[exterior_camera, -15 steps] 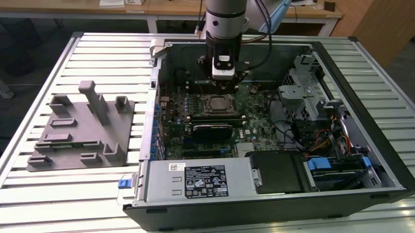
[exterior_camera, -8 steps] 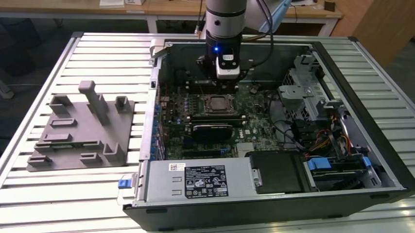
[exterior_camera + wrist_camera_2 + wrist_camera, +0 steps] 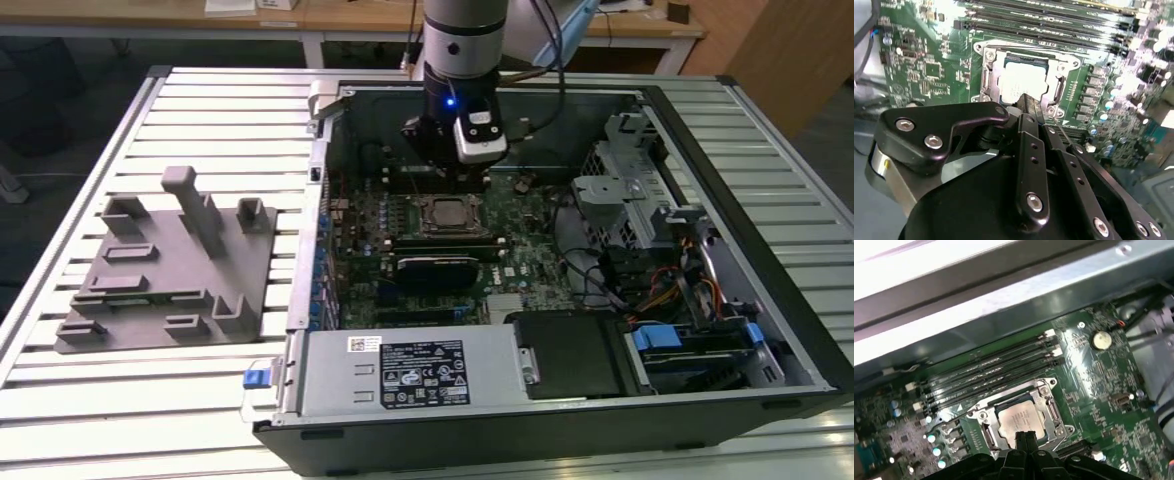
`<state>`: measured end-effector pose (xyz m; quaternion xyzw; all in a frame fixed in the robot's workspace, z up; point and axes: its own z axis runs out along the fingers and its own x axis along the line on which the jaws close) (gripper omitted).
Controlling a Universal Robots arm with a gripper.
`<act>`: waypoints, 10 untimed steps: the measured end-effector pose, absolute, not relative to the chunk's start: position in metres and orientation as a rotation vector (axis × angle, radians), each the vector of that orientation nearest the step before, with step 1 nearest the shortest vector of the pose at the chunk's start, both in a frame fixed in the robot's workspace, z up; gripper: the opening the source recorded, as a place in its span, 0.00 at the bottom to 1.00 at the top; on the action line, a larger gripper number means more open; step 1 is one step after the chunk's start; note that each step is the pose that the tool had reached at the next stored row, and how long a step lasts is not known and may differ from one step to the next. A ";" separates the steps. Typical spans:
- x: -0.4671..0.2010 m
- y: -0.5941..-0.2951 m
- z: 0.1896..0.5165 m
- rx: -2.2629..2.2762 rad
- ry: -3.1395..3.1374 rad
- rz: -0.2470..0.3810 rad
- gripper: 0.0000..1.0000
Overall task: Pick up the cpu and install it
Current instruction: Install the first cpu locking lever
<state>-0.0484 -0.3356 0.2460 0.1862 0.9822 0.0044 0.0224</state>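
With the computer case [image 3: 801, 330] lying open on the slatted surface [image 3: 227, 120], its contents were noted first: the green motherboard [image 3: 534, 260], a boxed power supply [image 3: 400, 375] at the near edge, and a metal drive cage [image 3: 641, 200] on the exterior view's right. The grey tray [image 3: 160, 270] with upright posts lay on the surface outside the case, on the exterior view's left. The cpu [image 3: 445, 211] sat inside the socket frame [image 3: 1049, 390] on the motherboard, beside the row of memory slots [image 3: 989, 370]. The arm [image 3: 463, 40] hung over the case with the jaws directly above the socket. In both wrist views the jaws were closed together with nothing between them, their tips overlapping one edge of the cpu [image 3: 1018, 419]; contact could not be confirmed. The cpu [image 3: 1025, 80] lay flat, silvery plate upward, edges parallel to the frame. Being square, it showed no long axis.
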 end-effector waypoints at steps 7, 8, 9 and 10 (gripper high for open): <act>-0.048 -0.336 0.246 0.382 3.074 0.018 0.11; -0.048 -0.336 0.246 0.355 3.077 0.019 0.11; -0.048 -0.336 0.246 0.327 3.080 0.019 0.11; -0.048 -0.336 0.246 0.297 3.083 0.020 0.11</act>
